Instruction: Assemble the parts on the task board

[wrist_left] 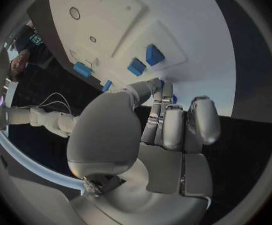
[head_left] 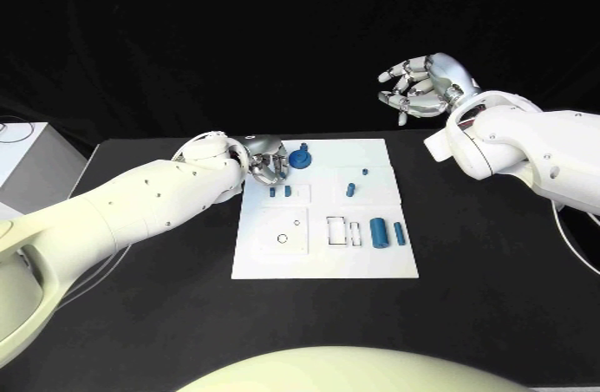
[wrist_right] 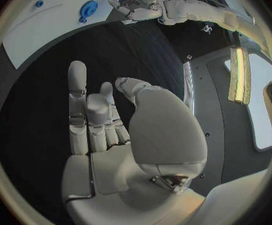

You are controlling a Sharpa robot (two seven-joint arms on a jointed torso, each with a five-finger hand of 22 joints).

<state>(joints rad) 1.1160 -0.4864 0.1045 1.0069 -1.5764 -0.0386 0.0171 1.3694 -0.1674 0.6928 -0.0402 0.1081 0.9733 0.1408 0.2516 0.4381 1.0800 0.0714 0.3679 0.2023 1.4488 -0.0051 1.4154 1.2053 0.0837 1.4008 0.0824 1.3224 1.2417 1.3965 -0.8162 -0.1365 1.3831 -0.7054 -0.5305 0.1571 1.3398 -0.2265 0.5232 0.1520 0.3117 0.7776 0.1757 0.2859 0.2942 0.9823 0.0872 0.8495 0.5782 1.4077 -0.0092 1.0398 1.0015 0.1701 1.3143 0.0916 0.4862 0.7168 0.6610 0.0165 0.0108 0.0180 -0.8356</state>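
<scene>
Hovering at the far left corner of the task board [head_left: 322, 266], the left hand [head_left: 265, 162] is working beside the round blue part [head_left: 302, 156], which is standing on the board just off its fingertips; the fingers are holding a small blue piece, curled together and mostly hiding it. To do this step well, the hand is probably needing a slow, square approach — keeping the small blue piece in the fingers steady while setting it down, so it is not tipping off its seat. The right hand [head_left: 418, 87] is hanging well away beyond the board's far right corner, fingers loosely curled and holding nothing. Counting the blue pieces in the head view: one round part by the left hand, two small blocks [head_left: 282, 191] just nearer than it, two small pieces [head_left: 351, 187] further right, and two cylinders lying on their sides — [head_left: 399, 232] — nearest the robot.
</scene>
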